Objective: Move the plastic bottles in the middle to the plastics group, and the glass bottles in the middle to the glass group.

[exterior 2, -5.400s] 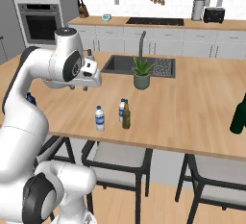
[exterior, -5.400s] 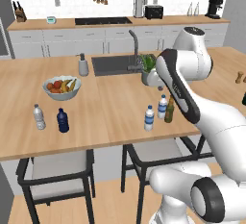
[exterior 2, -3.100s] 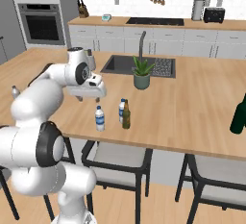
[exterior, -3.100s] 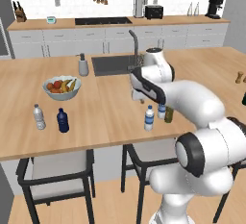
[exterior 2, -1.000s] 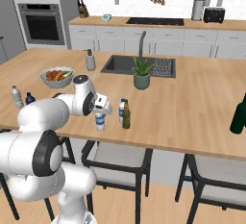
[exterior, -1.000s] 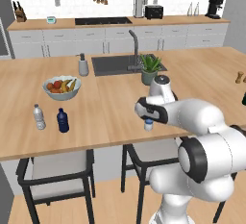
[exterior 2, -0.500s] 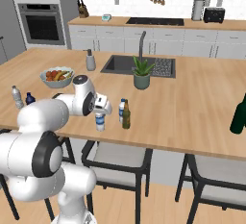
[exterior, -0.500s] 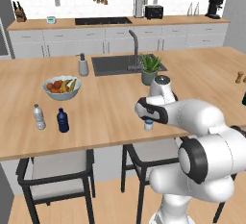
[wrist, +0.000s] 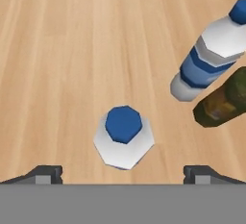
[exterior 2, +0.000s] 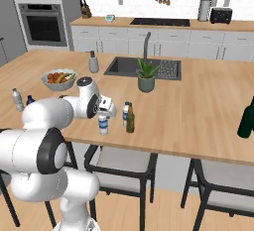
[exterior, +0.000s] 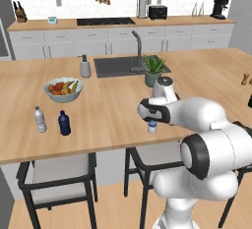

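Fingers (wrist: 124, 172) wide apart, apparently just above 1 plastic bottle (wrist: 124, 138), not gripping.

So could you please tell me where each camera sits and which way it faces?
Left base view: behind the arm on its left, looking forward over the island; arm rises lower right.
Right base view: behind on its right; arm lower left.
Hand view: straight down on a water bottle between the open gripper tips.
Both base views share that bottle.
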